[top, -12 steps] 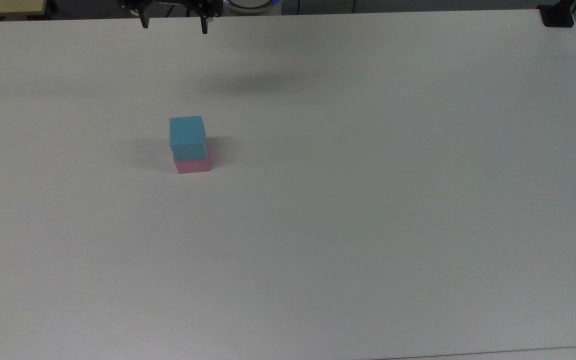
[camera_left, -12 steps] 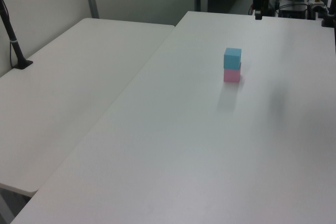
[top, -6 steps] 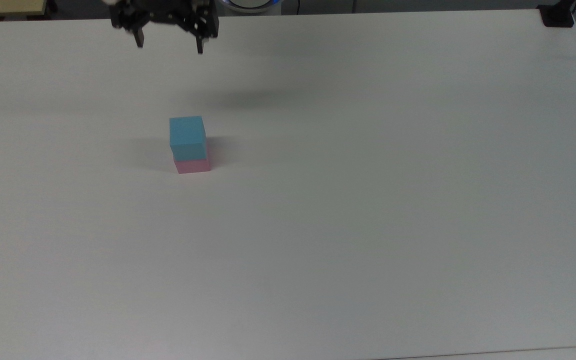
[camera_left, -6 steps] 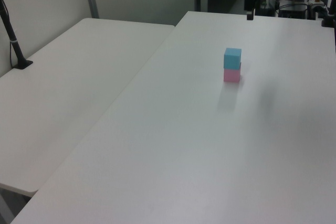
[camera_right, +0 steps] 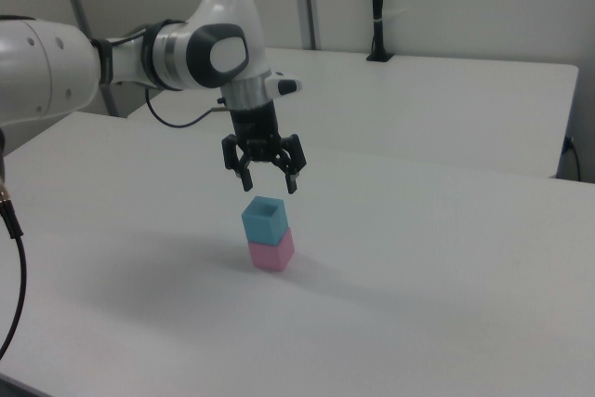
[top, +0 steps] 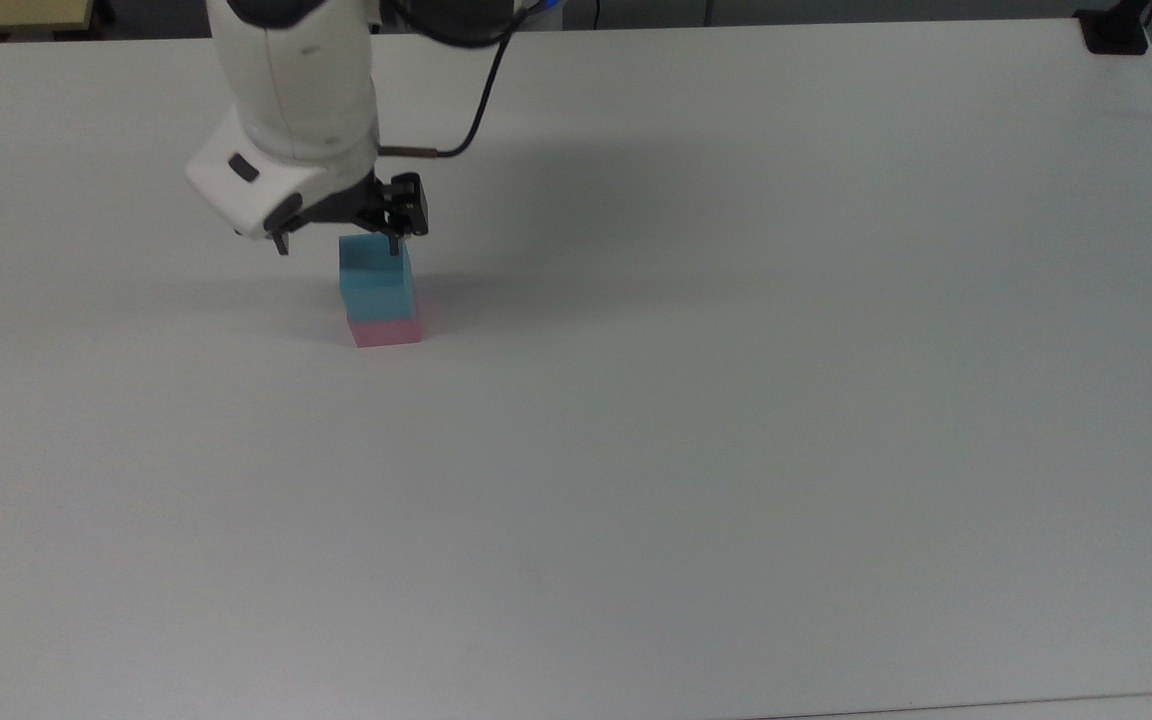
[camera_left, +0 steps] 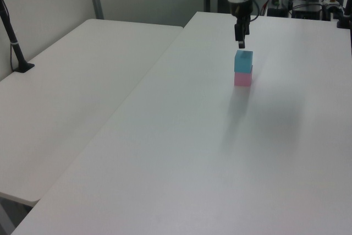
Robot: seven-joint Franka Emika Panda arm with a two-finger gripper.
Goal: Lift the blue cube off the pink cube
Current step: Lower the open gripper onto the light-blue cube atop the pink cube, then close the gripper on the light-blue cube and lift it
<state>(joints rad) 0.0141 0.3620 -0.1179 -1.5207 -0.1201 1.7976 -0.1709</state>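
Gripper point(camera_right: 269, 179) spread wide just above blue cube point(camera_right: 265, 220) (plain faces), itself atop pink cube point(camera_right: 271, 253) on table point(camera_right: 446, 258).

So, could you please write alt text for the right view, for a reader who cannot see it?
A white robot arm holds its open gripper just above a blue cube stacked on a pink cube, not touching it. The stack stands on a white table, with a second white table behind.
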